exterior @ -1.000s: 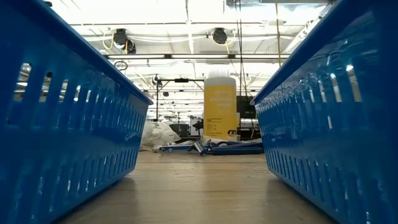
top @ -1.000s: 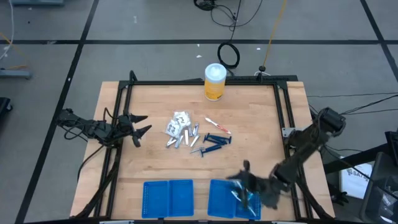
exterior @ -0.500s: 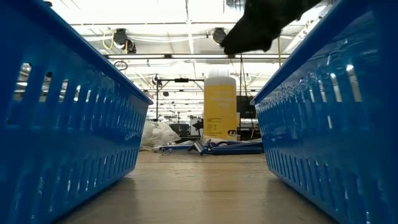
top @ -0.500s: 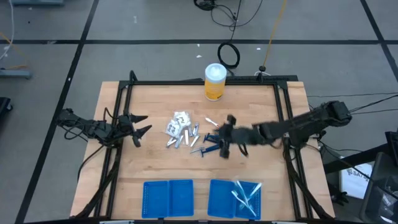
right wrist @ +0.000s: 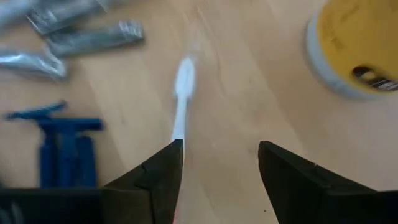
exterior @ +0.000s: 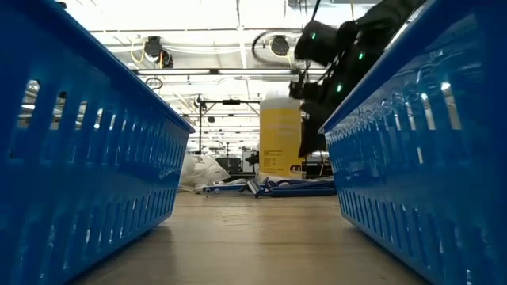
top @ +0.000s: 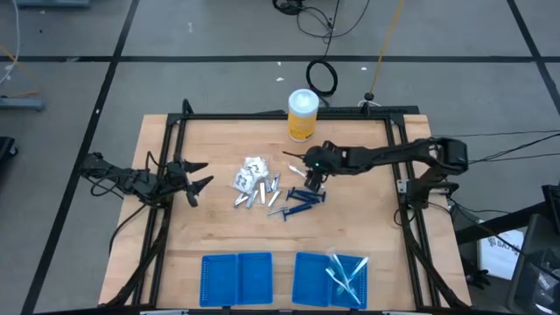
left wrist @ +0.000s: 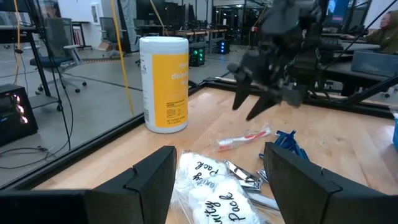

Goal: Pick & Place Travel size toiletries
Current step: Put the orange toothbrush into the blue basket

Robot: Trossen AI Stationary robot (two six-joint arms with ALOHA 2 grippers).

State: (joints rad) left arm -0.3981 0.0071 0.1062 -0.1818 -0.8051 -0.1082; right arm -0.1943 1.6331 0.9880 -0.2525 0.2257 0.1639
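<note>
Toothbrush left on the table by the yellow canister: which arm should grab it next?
Right, probably. The right gripper hangs open directly over the toothbrush, which lies between its fingers in the right wrist view. The left gripper sits open at the table's left edge, beyond the packets.

A yellow canister [top: 302, 116] with a white lid stands at upper centre of the wooden table [top: 219, 227]. Two blue trays [top: 236, 280] sit along the bottom edge.

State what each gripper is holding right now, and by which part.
Nothing is held. The right gripper hangs open above the wrapped toothbrush on the table, not touching it. The left gripper waits open and empty at the table's left edge.
</note>
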